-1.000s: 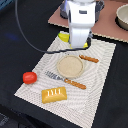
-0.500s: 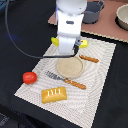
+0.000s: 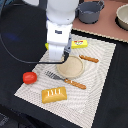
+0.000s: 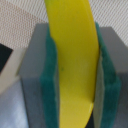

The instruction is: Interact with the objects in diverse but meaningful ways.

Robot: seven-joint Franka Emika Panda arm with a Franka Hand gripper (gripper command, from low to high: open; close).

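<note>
In the wrist view a yellow banana [image 4: 74,60] stands clamped between the green pads [image 4: 52,75] of my gripper [image 4: 75,80], which is shut on it. In the exterior view the gripper [image 3: 56,55] hangs over the back-left edge of the tan plate [image 3: 76,67], and only a yellow tip of the banana [image 3: 46,46] pokes out on the exterior view's left. A red tomato [image 3: 29,77] lies left of the plate, a scored bread loaf [image 3: 54,94] in front of it. The yellow butter block [image 3: 79,43] lies behind the plate.
A wooden-handled fork [image 3: 66,80] lies in front of the plate and a knife [image 3: 89,58] at its right, all on a striped placemat [image 3: 100,90]. A grey pot [image 3: 90,11] and a second pot [image 3: 123,16] stand at the back.
The arm has come forward and toward the exterior view's left, from behind the plate to over its back-left edge, carrying the banana. The other objects have not moved.
</note>
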